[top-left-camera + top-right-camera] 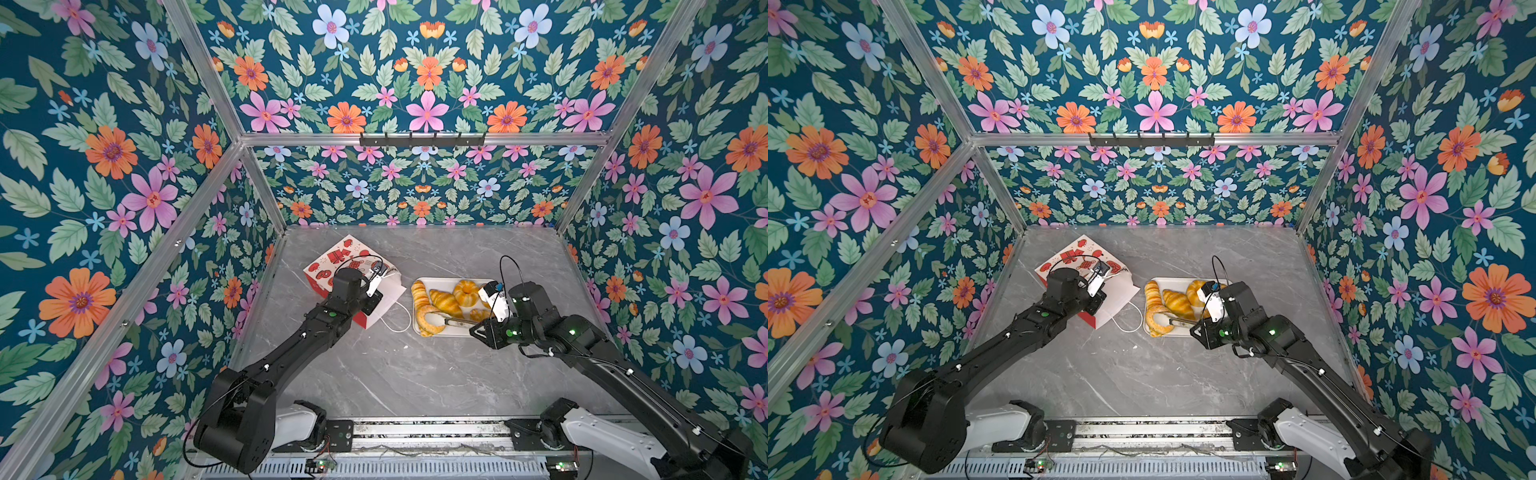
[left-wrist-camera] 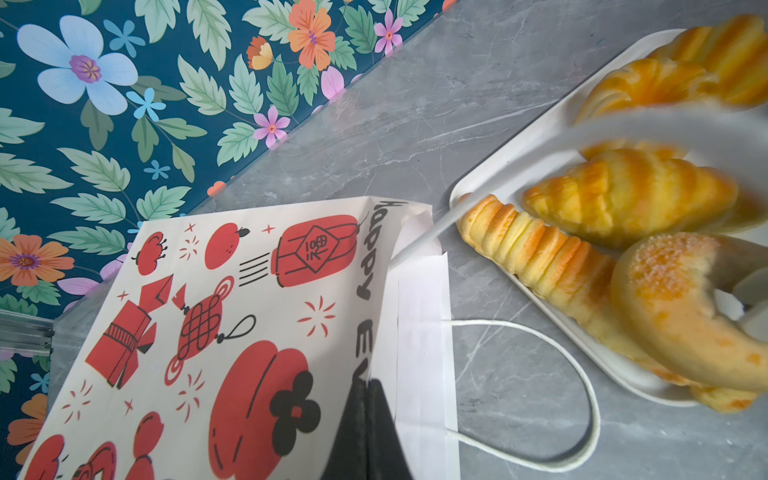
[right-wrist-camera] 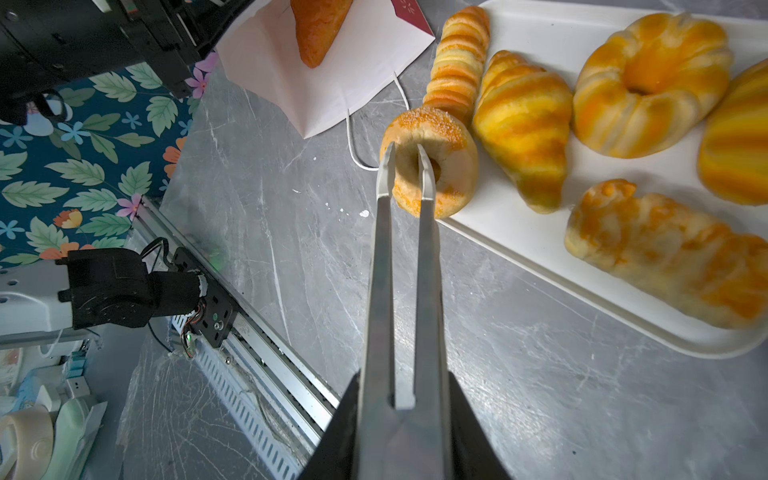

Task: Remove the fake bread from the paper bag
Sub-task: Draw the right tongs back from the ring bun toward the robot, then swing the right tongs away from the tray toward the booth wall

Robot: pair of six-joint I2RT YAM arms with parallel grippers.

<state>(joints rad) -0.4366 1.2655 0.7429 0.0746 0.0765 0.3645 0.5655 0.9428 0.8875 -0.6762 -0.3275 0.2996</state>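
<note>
Marble table [image 1: 374, 374], flowered walls [image 1: 124, 166], bag [image 1: 332, 259] left of tray [image 1: 453, 331].
Left gripper [image 2: 365, 399] pinches the bag's rim, fingers together; right gripper [image 3: 405, 162] clamps the doughnut [image 3: 453, 166] at the tray's lower-left corner in both top views. One brown pastry [image 3: 318, 29] lies inside the bag, other bread [image 3: 523, 124] on the tray.

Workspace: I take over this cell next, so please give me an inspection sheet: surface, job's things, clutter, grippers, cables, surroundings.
Surface: grey marble-look tabletop.
Job's things: paper bag lies on its side, one orange-brown pastry inside; croissant and four other pastries on the white tray; ring doughnut tilted on edge at the tray's corner.
Clutter: white specks beside the tray.
Grippers: left gripper shut on the bag's mouth edge; right gripper shut on the ring doughnut.
Cables: black cable loops above each wrist; bag's white cord handle lies on the tabletop.
Surroundings: floral walls, aluminium frame, black hook rail.
</note>
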